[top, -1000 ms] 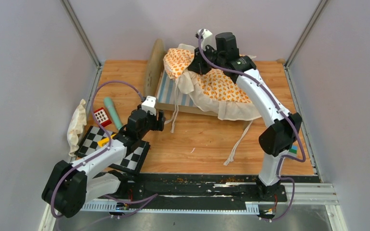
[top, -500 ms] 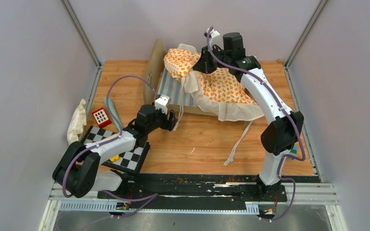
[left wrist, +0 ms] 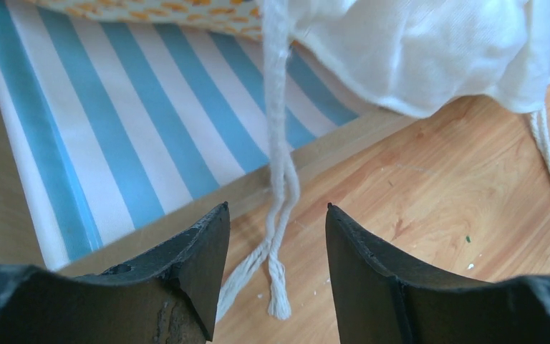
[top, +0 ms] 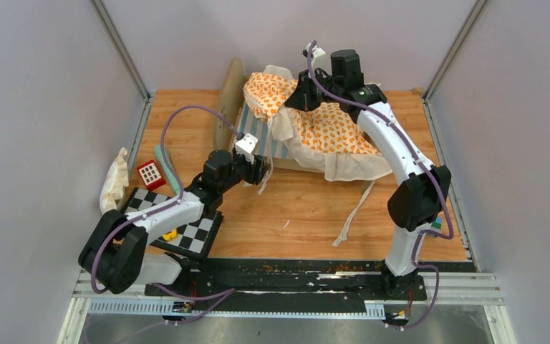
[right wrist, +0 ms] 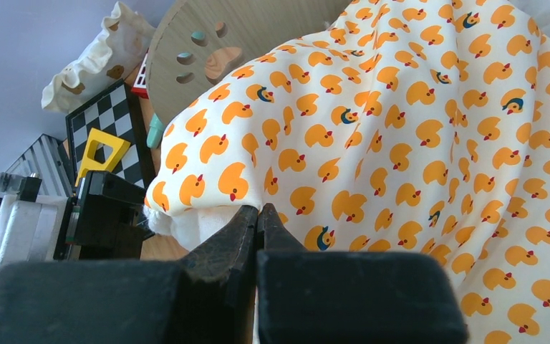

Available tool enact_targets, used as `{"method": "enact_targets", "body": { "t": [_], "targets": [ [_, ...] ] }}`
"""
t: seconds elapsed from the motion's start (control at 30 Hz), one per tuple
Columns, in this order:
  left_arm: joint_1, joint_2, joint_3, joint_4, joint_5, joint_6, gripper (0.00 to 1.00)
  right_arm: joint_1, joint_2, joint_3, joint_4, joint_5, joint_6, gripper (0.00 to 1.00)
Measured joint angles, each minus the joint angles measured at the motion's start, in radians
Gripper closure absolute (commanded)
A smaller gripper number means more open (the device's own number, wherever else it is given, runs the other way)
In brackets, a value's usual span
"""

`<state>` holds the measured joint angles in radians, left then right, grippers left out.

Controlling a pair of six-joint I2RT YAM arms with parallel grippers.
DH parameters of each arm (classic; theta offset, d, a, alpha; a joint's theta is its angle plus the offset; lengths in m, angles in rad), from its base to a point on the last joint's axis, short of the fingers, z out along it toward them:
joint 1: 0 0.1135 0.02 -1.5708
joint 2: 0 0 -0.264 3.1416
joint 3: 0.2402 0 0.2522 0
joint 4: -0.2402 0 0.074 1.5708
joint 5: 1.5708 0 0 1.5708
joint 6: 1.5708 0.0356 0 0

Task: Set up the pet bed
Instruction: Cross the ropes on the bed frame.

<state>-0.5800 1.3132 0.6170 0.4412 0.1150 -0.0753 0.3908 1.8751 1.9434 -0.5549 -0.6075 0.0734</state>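
- The pet bed (top: 252, 135) sits at the far middle of the wooden table (top: 293, 215). One round end board (top: 228, 107) stands up at its left end.
- Its blue and white striped base (left wrist: 114, 107) shows only on the left part. The rest is hidden under a cushion (top: 329, 129) with orange ducks and a cream edge.
- The left gripper (top: 258, 170) is down low, right at the near side of the bed, close to the left end.
- Its two black fingers (left wrist: 204, 244) stand partly apart, not wide and not closed. They grip nothing.
- A white cord (left wrist: 281, 143) from the cushion hangs down over the bed's wooden side and ends between those fingers. I cannot tell if it touches the left one.
- The bed's wooden side runs just past the fingertips, and the stripes lie beyond that.
- The right gripper (top: 297, 93) is up over the far side of the bed, near its middle.
- Its jaws are squeezed tight together on the cushion's edge, and that part of the cushion is held up off the bed.
- The right side of the cushion droops over the bed's near side.
- A small white pillow (top: 114, 188) with brown prints lies by the left wall, well apart from the bed.
- A red block (top: 150, 174) and a black and white checkered board (top: 193, 233) lie near the left arm.
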Motion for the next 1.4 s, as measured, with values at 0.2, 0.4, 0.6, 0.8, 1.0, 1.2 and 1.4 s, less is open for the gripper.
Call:
{"method": "enact_targets", "body": {
  "t": [0.2,0.4,0.6,0.8,1.0,1.2,1.4],
  "targets": [
    [-0.001,0.031,0.028,0.032,0.055,0.036,0.44,-0.001,0.000,0.000,0.000,-0.008,0.002,1.00],
    [-0.001,0.076,0.038,0.030,0.060,0.048,0.57,-0.001,0.000,0.000,0.000,-0.015,0.004,1.00],
    [-0.001,0.101,0.075,0.029,0.069,0.056,0.67,-0.001,0.000,0.000,0.000,-0.017,0.004,1.00],
    [-0.001,0.116,0.103,0.027,0.072,0.058,0.87,-0.001,0.000,0.000,-0.001,-0.023,0.004,1.00],
    [-0.001,0.118,0.106,-0.001,0.071,0.060,1.00,-0.001,0.000,0.000,-0.001,-0.023,0.004,1.00],
    [-0.001,0.080,0.106,-0.059,0.063,0.060,1.00,-0.001,0.000,0.000,-0.001,-0.023,0.004,1.00],
    [-0.001,-0.033,0.106,-0.122,0.063,0.060,1.00,-0.001,0.000,0.000,-0.001,-0.023,0.004,1.00]
  ]
}}
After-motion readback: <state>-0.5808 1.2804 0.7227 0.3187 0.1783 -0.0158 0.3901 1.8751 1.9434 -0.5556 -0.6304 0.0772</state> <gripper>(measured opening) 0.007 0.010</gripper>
